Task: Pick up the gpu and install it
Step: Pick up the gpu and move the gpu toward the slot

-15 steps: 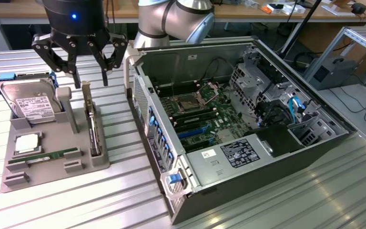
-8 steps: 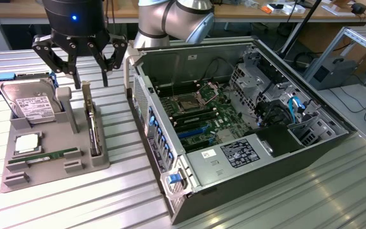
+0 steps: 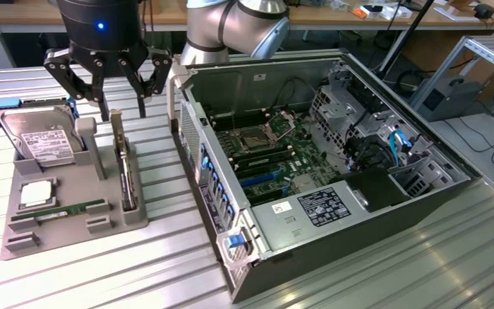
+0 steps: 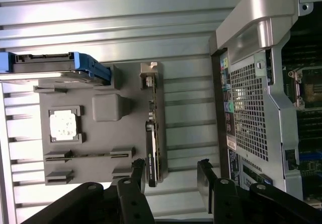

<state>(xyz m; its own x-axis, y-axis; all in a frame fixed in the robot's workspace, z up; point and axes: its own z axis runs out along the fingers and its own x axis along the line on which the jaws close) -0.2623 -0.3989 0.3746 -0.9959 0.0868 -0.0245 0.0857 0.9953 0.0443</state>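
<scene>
On the tabletop: a grey parts holder sits just beside an open computer case, at the exterior view's left of the case.
Gpu location: the gpu sits in a slot along the holder's edge nearest the case. It is not installed.
Gpu attitude: it stands on one long edge, with its flat faces vertical.
Gpu long axis: it runs parallel to the case's side wall, from the far end of the holder to the near end in the exterior view.
Gpu pointing: the pale metal bracket end points to the far side, and the dark card body extends toward the near edge.
End effector position: the end effector hangs above the far end of the holder, over the bracket end of the gpu and clear of it.
End effector state: the fingers are spread wide and nothing is held between them.
Other holder contents: a hard drive with blue side rails occupies the far corner. A processor chip lies flat in a square pocket. A green memory stick rests at the near end.
Case interior: the motherboard is exposed, with cables and drive cages visible.
</scene>
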